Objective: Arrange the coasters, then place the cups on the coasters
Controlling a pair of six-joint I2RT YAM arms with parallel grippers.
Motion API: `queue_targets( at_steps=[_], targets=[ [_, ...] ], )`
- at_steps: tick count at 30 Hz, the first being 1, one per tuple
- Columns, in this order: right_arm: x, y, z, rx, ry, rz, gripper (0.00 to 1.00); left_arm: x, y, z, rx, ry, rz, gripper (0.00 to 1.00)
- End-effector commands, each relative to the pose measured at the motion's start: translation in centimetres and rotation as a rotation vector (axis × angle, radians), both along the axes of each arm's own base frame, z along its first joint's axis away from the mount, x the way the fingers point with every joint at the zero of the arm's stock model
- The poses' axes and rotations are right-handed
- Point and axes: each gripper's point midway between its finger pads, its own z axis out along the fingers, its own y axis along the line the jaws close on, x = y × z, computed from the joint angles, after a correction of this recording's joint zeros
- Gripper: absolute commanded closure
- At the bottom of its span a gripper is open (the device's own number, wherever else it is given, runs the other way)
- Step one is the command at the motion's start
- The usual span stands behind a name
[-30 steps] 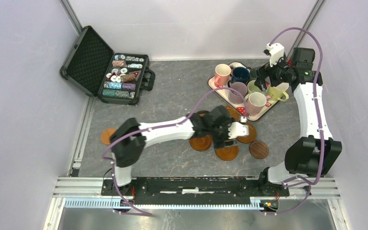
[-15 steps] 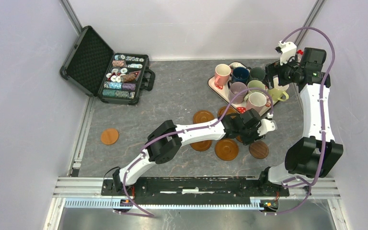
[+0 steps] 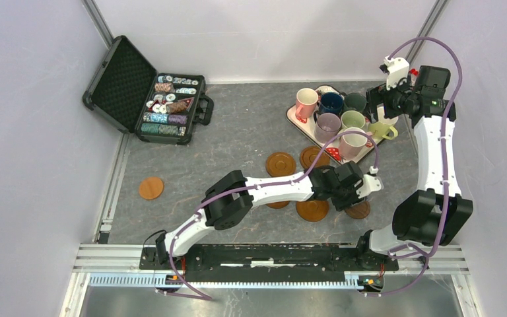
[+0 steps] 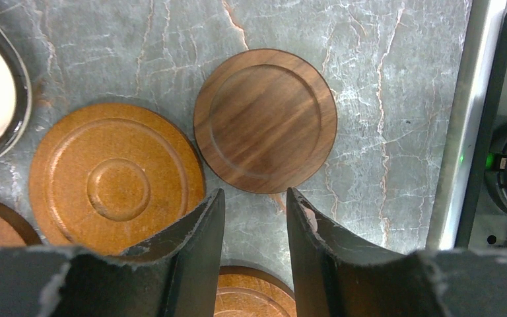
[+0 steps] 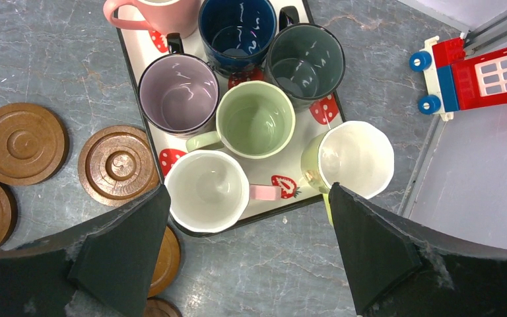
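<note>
The left gripper (image 4: 253, 199) is hovering just beside the dark coaster (image 4: 265, 120), jaws partly apart and empty; centring the rim between them before pinching is advisable.

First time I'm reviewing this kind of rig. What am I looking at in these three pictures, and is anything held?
Two robot arms bolted to a table, each ending in a two-finger hand. The wide picture looks down from above; the other two come from wrist cameras. The left hand hovers open just short of a dark coaster, lighter coasters beside it. The right hand hangs wide open above seven mugs clustered at a strawberry-print tray. An open case of poker chips sits far left. Neither hand holds anything.
</note>
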Motion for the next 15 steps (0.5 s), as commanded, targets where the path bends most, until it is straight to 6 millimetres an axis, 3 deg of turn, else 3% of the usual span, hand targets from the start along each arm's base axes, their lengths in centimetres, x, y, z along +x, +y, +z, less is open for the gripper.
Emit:
queue_targets(
  at_steps=[1, 15],
  targets=[
    [-0.5, -0.3, 3.0, -0.036, -0.081, -0.007, 0.02, -0.3, -0.1, -1.3, 0.016, 0.028, 0.049, 0.54],
    [-1.7, -0.1, 2.8, -0.051, -0.076, 0.0, 0.02, 0.4, 0.3, -4.4, 0.076, 0.05, 0.146, 0.52]
  ],
)
